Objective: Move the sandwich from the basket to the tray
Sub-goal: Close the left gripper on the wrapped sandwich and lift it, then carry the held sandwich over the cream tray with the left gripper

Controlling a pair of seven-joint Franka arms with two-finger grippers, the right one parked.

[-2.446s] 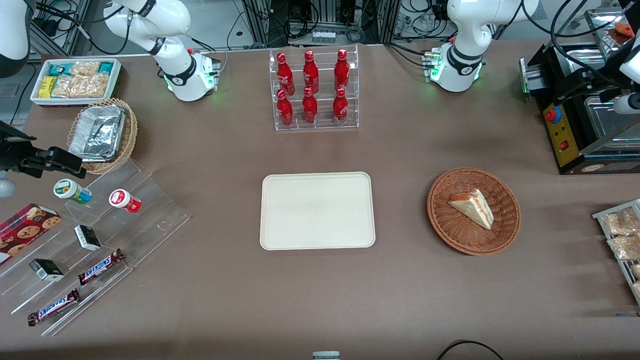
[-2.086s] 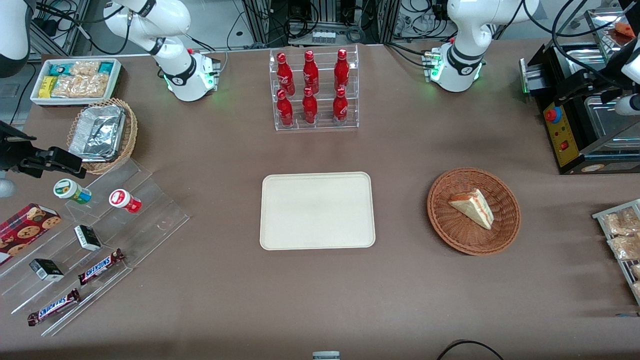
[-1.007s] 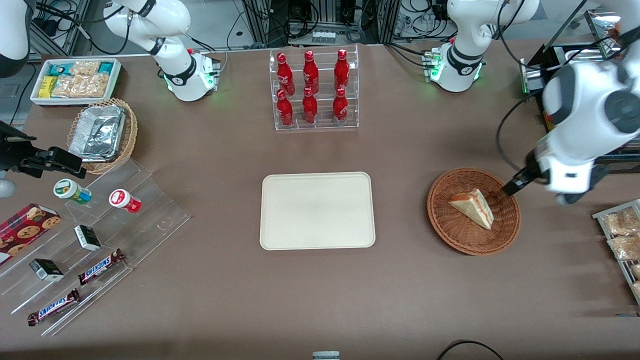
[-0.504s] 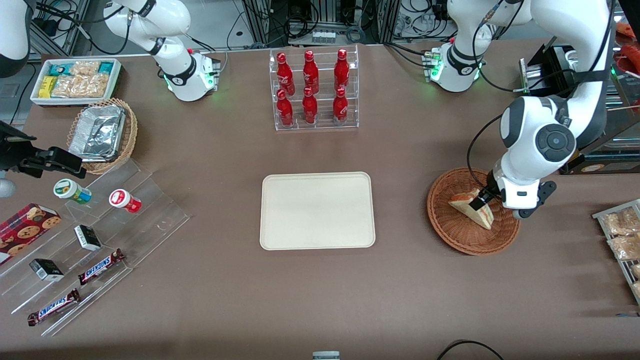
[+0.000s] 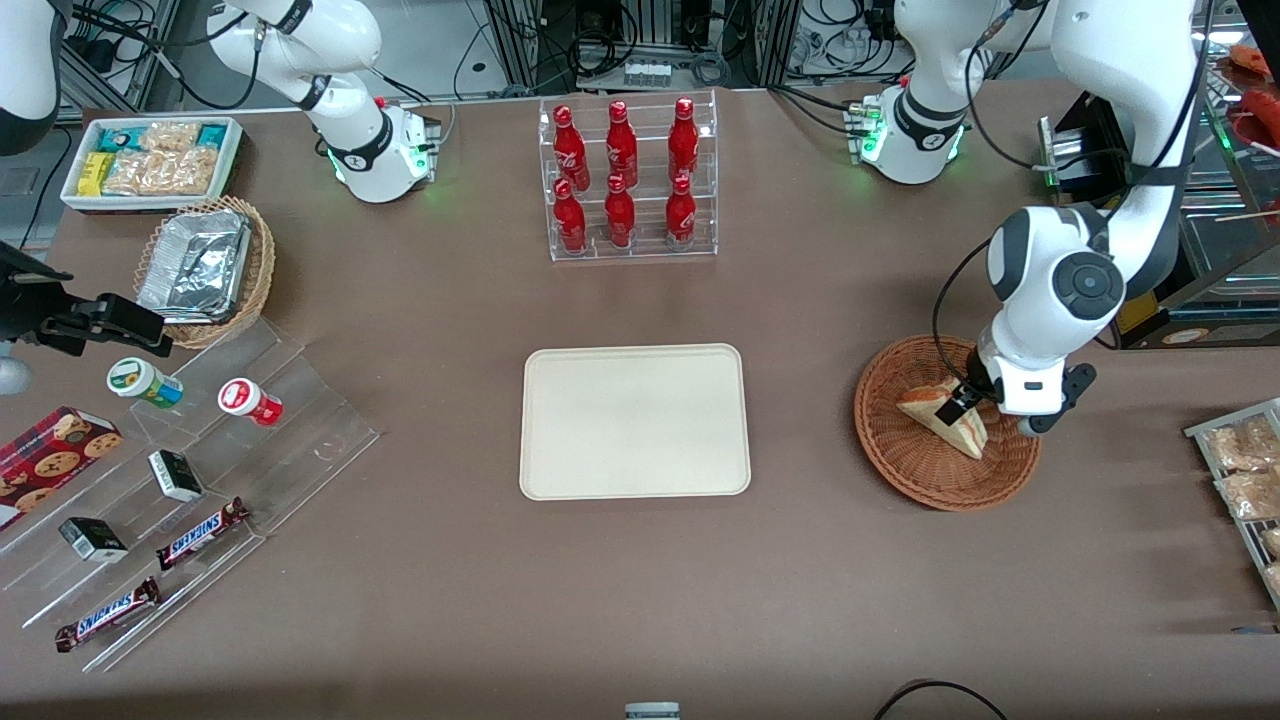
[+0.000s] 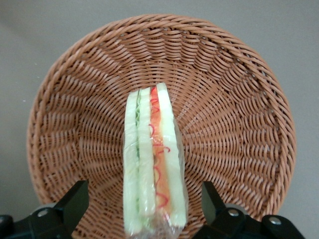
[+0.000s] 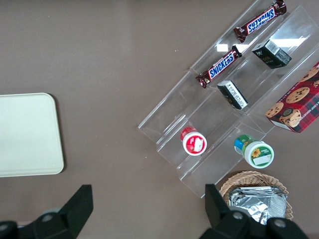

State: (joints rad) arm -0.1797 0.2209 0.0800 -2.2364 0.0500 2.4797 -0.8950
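My left arm has swung in from the working arm's end of the table and now stands over the basket [image 5: 947,422]. The tray [image 5: 634,421] is empty, well apart. The gripper [image 6: 144,221] is still coming down above the sandwich [image 6: 153,162] — fingers [image 6: 74,203] spread wide, 1 each side, not touching. Sandwich lies in the basket; I judge lowering further comes next.
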